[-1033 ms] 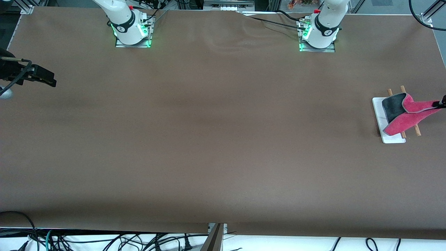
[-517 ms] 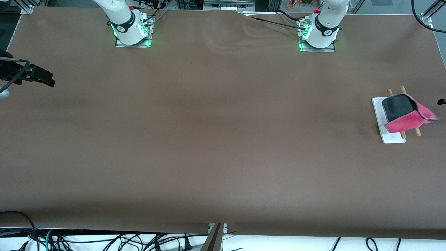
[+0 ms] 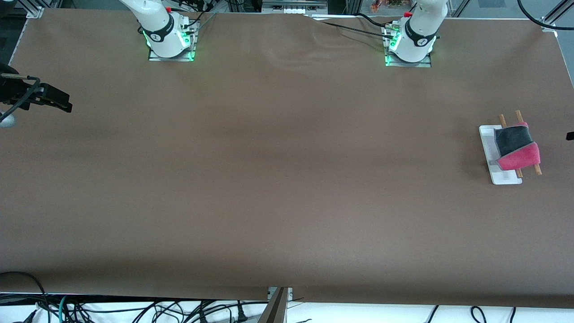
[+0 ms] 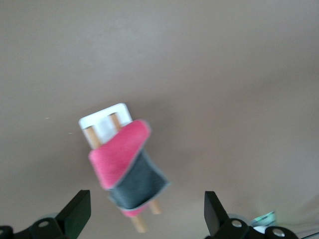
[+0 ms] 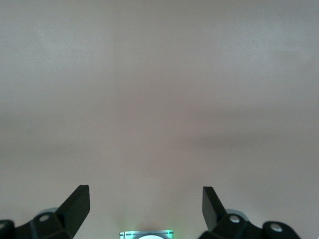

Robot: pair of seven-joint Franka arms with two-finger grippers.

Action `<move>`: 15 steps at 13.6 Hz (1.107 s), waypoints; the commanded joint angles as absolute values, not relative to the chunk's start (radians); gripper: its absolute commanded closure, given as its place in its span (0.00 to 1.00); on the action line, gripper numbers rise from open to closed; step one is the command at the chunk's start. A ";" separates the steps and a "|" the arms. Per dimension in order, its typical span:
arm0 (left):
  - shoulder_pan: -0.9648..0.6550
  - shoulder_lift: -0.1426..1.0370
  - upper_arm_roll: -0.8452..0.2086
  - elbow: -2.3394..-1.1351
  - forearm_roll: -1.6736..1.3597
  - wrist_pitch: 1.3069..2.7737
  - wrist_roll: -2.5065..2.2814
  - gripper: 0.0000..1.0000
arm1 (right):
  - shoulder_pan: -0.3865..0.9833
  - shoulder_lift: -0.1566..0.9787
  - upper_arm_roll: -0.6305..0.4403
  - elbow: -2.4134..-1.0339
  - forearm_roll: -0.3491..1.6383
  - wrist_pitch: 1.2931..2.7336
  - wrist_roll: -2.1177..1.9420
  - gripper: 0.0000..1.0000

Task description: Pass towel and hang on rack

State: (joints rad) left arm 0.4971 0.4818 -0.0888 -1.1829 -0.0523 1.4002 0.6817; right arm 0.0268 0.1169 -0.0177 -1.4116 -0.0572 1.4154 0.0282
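Observation:
The towel [image 3: 518,148], pink with its dark grey side folded on top, lies draped over the two wooden rods [image 3: 519,115] of the rack [image 3: 504,177] at the left arm's end of the table. In the left wrist view the towel [image 4: 124,159] wraps the rods above the white base [image 4: 104,119]. My left gripper [image 4: 147,214] is open, holds nothing and is apart from the towel. Only a dark tip of it [image 3: 570,135] shows in the front view, beside the rack. My right gripper [image 3: 58,101] waits open over the table's other end, and its wrist view [image 5: 145,204] shows bare table and part of an arm base.
The brown table [image 3: 287,179] stretches wide between the two grippers. The arm bases [image 3: 170,40] [image 3: 410,45] stand along its edge farthest from the front camera. Cables [image 3: 89,309] hang below the nearest edge.
My left gripper opened and let go of the towel's corner, then drew back toward the table's end. The freed pink corner fell and the towel settled over the rods.

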 commanded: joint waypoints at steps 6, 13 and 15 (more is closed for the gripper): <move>0.307 0.237 -0.178 -1.319 -0.014 1.298 0.081 0.00 | 0.018 0.107 -0.008 -1.417 -0.061 1.424 0.017 0.00; 0.307 -0.112 -0.305 -1.819 0.031 1.584 -0.107 0.00 | 0.020 0.107 -0.006 -1.417 -0.063 1.424 0.017 0.00; 0.314 -0.106 -0.304 -1.816 0.029 1.594 -0.110 0.00 | 0.020 0.107 -0.006 -1.417 -0.061 1.424 0.017 0.00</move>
State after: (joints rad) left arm 0.2940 -0.0496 -0.3064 -1.7410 0.0244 1.5454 -0.1137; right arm 0.0270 0.1169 -0.0155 -1.4116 -0.0572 1.4169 0.0282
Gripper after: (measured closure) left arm 0.000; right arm 0.000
